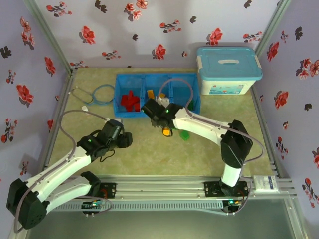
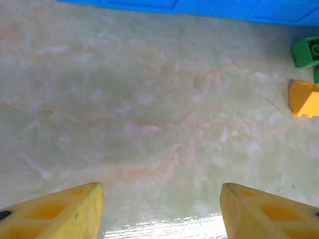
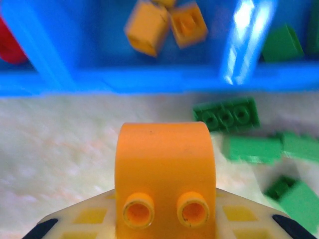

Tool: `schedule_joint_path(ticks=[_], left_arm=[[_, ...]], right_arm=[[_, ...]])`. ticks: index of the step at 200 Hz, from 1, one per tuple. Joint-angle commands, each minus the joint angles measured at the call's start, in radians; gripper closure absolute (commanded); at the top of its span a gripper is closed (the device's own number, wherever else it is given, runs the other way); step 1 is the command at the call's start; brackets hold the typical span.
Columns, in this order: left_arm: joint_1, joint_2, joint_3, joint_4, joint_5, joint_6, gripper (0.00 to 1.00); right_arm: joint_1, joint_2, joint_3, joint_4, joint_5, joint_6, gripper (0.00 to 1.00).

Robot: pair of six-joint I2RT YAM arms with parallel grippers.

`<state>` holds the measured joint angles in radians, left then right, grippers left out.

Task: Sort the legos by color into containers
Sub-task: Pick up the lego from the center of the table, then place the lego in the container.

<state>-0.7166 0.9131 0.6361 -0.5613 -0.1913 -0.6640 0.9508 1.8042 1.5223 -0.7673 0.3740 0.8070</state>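
My right claw (image 3: 164, 219) is clenched on an orange brick (image 3: 164, 159), pinching its two flat sides, with the studs facing the wrist camera. The piece sits just short of the front wall of the blue tray (image 3: 149, 82), roughly in line with the middle compartment (image 3: 99, 30), where three other orange bricks (image 3: 167, 25) already lie. I judge the brick to be light, hard and rather slick: it won't deform, but smooth plastic can twist between the pads, so a square hold on the flat faces, low on the body, is what I want, and that is what I have. The wrist view is smeared, but the brick is fully off the table (image 3: 65, 149). The tray wall is the edge that matters, since the brick has to clear it. The dividers are close on either side, so a drop should be centred. Loose green bricks (image 3: 227, 115) lie just to the right, near enough to nudge if I swing wide, while the left is bare. From above, the red bricks (image 1: 130, 101) fill the left compartment and the white bin (image 1: 228, 69) stands right beside the tray. My left claw (image 2: 162, 211) is released, holding nothing, over open table.
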Motion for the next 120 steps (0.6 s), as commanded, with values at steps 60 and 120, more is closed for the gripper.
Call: schedule_joint_path(ticks=[60,120], left_arm=[[-0.053,-0.146,-0.08,-0.058,-0.043,-0.094,0.38],[-0.062,-0.141,-0.079,-0.031,-0.042,-0.087,0.38]], right_arm=[[-0.148,0.452,0.569,-0.13,-0.117,-0.24,0.75],[-0.166,0.583,0.753,-0.182,-0.12,-0.229,0.4]])
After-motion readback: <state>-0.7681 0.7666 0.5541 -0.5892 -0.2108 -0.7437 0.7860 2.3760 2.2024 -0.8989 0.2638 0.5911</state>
